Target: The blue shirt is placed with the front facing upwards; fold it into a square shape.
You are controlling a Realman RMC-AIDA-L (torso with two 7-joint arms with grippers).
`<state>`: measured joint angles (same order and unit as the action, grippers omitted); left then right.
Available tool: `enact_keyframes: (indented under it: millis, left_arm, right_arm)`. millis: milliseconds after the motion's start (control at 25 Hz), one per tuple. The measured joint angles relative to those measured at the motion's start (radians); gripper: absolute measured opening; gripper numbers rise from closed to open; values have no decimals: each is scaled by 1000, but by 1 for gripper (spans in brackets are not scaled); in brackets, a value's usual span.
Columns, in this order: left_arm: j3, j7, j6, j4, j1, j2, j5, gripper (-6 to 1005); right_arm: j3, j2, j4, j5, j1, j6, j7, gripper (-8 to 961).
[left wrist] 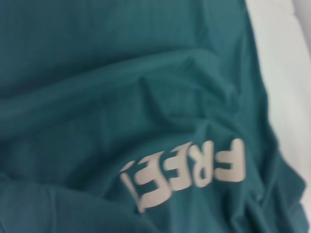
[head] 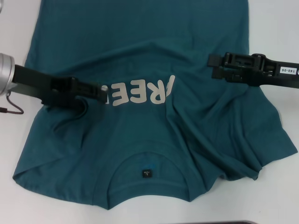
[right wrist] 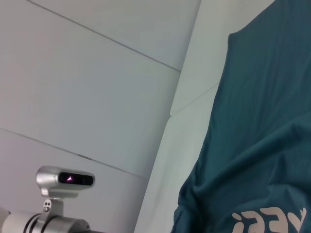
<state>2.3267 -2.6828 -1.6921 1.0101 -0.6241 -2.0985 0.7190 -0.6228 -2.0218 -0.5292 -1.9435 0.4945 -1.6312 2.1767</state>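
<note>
The large dark teal-blue cotton T-shirt (head: 154, 93) lies front up on the white tabletop (head: 285, 28), its ribbed collar and small dark neck label nearest the robot and its hem farthest away, with the off-white "FREE!" lettering (head: 140, 93) across the chest as the handiest landmark. The left end effector (head: 100, 89) sits just beside the lettering's left end, low over a bunched ridge of cloth; whether its fingers are spread or pinching fabric I cannot tell. The right end effector (head: 215, 65) hangs beyond the lettering's right end, slightly toward the hem, and its fingers are equally unreadable. Creases fan from the lettering toward the right sleeve, and the cloth under the letters is puckered. The step in hand looks like moving the left end effector to the bunched left sleeve while the right waits. To fold the shirt well later, both end effectors should take cloth level with the lettering, lift together and keep the span taut, so the puckers pull flat and the fold edge runs straight.
</note>
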Motion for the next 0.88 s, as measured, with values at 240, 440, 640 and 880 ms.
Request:
enact_keyframes:
  millis: [240, 440, 640, 880]
  left_arm:
    - [18, -40, 16, 8, 6, 7, -51, 843]
    - [38, -42, -13, 25, 17, 12, -51, 843]
    - [89, -38, -56, 34, 36, 36, -43, 842]
    - [166, -30, -56, 34, 61, 57, -44, 843]
  right_arm:
    - [0, 0, 0, 0, -1, 1, 0, 884]
    - [0, 0, 0, 0, -2, 1, 0, 884]
    - [0, 0, 0, 0, 0, 1, 1, 884]
    - [0, 0, 0, 0, 1, 1, 1, 884]
